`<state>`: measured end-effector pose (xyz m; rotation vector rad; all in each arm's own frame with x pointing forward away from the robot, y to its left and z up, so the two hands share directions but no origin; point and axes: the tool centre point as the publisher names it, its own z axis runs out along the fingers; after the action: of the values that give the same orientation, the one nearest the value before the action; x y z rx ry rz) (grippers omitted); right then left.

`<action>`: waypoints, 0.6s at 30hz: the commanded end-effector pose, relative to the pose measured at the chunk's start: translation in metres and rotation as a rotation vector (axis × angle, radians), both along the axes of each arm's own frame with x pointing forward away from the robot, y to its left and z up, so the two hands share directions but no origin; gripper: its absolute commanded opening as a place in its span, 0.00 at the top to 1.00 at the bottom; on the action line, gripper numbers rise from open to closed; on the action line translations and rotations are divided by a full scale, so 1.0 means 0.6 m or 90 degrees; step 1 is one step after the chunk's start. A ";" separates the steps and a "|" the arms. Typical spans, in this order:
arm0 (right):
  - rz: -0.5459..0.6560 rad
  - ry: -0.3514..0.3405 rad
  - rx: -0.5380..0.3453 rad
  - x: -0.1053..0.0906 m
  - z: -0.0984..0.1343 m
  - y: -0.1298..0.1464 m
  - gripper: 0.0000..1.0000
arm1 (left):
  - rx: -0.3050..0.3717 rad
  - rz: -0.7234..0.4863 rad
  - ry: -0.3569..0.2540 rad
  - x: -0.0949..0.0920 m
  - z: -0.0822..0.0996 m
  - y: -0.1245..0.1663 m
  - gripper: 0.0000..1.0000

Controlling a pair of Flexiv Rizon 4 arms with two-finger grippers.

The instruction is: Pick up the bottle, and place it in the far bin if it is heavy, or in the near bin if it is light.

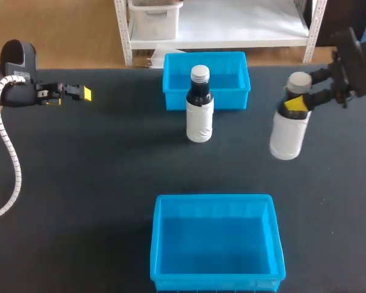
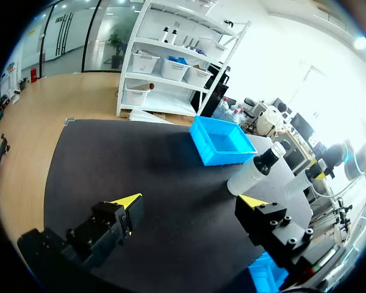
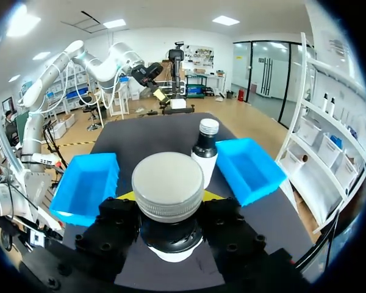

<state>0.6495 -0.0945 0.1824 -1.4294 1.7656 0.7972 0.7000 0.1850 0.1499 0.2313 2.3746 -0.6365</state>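
At the right side of the table, our right gripper has its fingers clamped on the neck of a white-bodied bottle, just under the grey cap. The bottle looks to hang clear of the surface. We judge the pick done and the weighing in hand. The next move calls for reading the load, then carrying the bottle over the far bin if heavy, or the near bin if light, and lowering it inside the walls before letting go. Both blue bins show bare floors. A second bottle stands upright just in front of the far bin, outside it. Our left gripper hovers at the table's left, fingers apart on nothing.
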 end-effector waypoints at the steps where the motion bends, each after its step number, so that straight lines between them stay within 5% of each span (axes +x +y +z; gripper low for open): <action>1: 0.013 0.000 0.004 0.016 0.016 -0.031 1.00 | 0.000 0.000 0.000 0.000 0.000 0.000 0.00; 18: 0.028 -0.022 0.009 0.112 0.052 -0.028 1.00 | 0.000 0.000 0.000 0.000 0.000 0.000 0.00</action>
<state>0.7009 -0.1190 0.2127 -1.4522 1.7090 0.7806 0.7000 0.1850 0.1499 0.2313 2.3746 -0.6365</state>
